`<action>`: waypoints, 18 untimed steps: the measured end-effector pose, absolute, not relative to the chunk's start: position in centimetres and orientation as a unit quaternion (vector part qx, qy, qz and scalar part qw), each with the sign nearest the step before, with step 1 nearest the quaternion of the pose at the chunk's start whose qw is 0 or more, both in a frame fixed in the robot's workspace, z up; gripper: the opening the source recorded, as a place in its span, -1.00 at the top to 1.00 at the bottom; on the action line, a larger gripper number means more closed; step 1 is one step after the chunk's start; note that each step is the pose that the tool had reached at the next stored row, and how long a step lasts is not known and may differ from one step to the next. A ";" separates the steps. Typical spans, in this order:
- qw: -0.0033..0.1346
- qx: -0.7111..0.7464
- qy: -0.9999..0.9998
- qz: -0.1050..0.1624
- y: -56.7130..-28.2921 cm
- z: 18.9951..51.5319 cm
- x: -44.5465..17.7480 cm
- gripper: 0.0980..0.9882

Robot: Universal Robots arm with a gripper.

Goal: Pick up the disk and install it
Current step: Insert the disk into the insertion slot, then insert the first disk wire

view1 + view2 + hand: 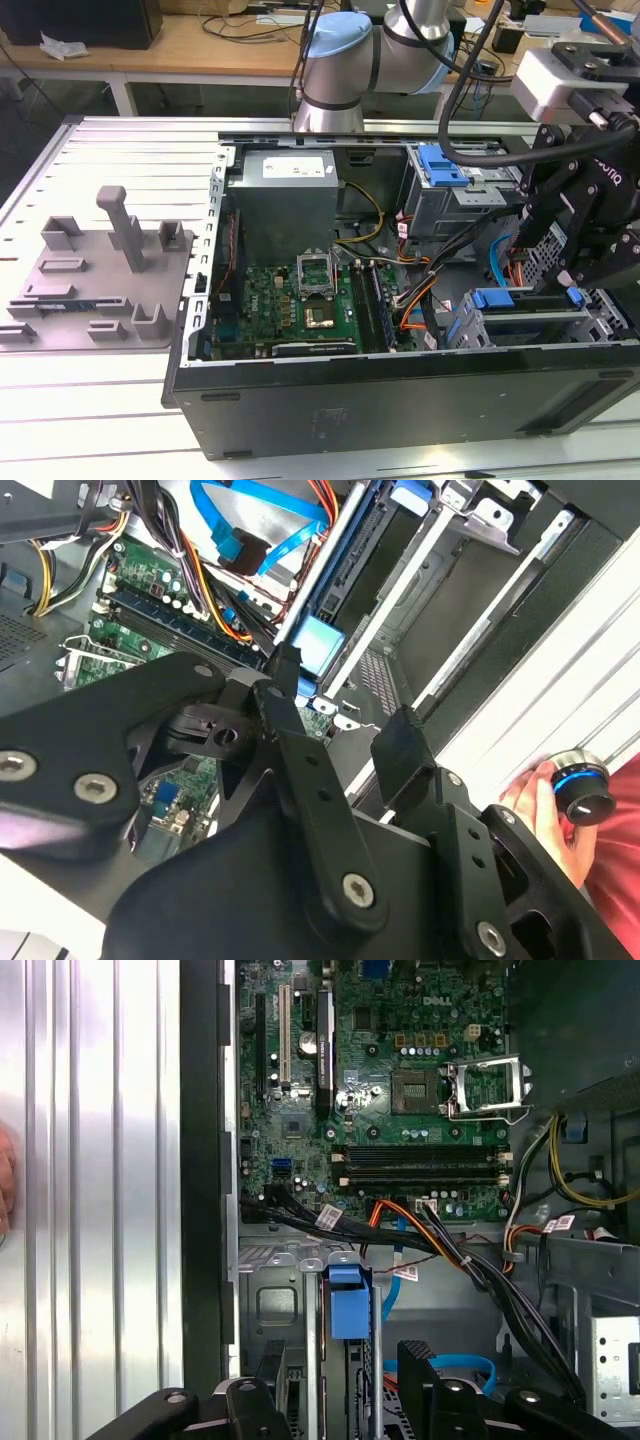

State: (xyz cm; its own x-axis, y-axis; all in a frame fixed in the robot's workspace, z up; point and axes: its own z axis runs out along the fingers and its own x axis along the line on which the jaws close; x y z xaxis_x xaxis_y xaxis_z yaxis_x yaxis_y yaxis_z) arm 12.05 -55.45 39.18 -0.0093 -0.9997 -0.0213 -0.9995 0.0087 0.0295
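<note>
In the exterior view, an open computer case (400,400) lies on the slatted bench (120,150). The arm reaches in from the far side, so the gripper (560,272) hangs over the drive cage (535,330) at the exterior view's right. The disk (495,298) appears to stand on edge in that cage. Its blue carrier end shows, while the silver body is hidden. A grey fixture plate (100,270) sits well apart on the exterior view's left.

In the second wrist view the jaws are spread and grasp nothing. The black fingers (285,670) reach near the pale blue end of the disk (320,645), and no contact shows. A person's hand (535,805) rests by a knob (580,785) on the bench.

In the first wrist view the gripper (345,1365) lines up with the disk (348,1305), which sits between the cage's metal rails. A bundle of black and orange cables (420,1235) crosses between it and the motherboard (380,1070).

The work in hand looks to be at the slot itself. Doing it well probably means keeping the jaws square to the rails and centred on the blue end. Movement should run only along the slot so the plastic takes no sideways load, with both fingers kept clear of the cables.
</note>
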 end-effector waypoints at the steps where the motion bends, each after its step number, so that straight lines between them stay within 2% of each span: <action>1: 0.003 0.704 -0.710 -0.018 -55.4 39.2 12.1 -0.05; 9: 0.003 0.704 -0.710 -0.017 -55.2 39.1 12.0 -0.05; 15: 0.022 0.704 -0.710 0.002 -51.7 39.2 12.1 -0.05; 18: 0.026 0.704 -0.710 0.006 -49.7 39.2 12.1 -0.05</action>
